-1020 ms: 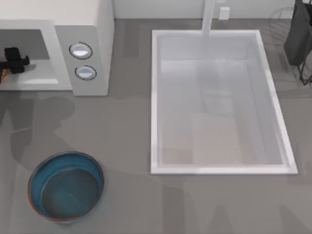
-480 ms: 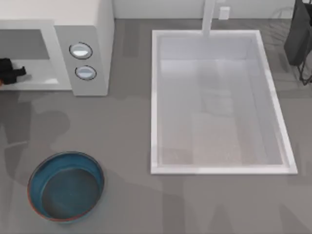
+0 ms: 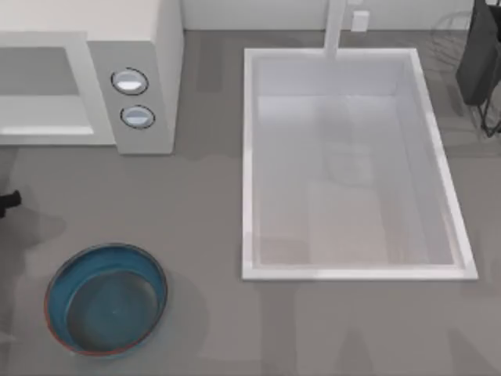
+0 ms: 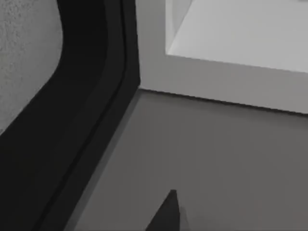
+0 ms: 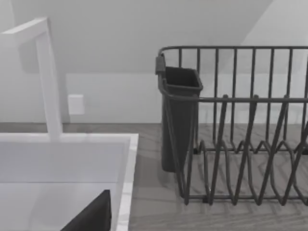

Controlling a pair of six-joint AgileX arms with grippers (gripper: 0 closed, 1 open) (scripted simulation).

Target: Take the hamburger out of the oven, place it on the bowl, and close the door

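The oven (image 3: 117,74) stands at the back left of the desk (image 3: 203,235), its wide cavity facing forward and looking bare inside; I cannot make out the hamburger anywhere, so I cannot tell where it is. Two round silver-rimmed knobs (image 3: 130,81) sit one above the other on the panel to the right of the cavity. The bowl (image 3: 106,300), teal-blue inside with a thin reddish-brown rim, rests near the front left corner of the desk, well apart from the oven, with nothing in it. At the far left edge, between oven and bowl, a small dark tip of the left end effector (image 3: 8,202) pokes in; whether it is clenched or released I cannot tell. To the right lies a large white sink (image 3: 249,157) with a white faucet (image 3: 337,27) at its back rim. Beyond it, at the back right, stands a dark wire dish rack (image 5: 240,144) holding a dark cup (image 5: 179,115).
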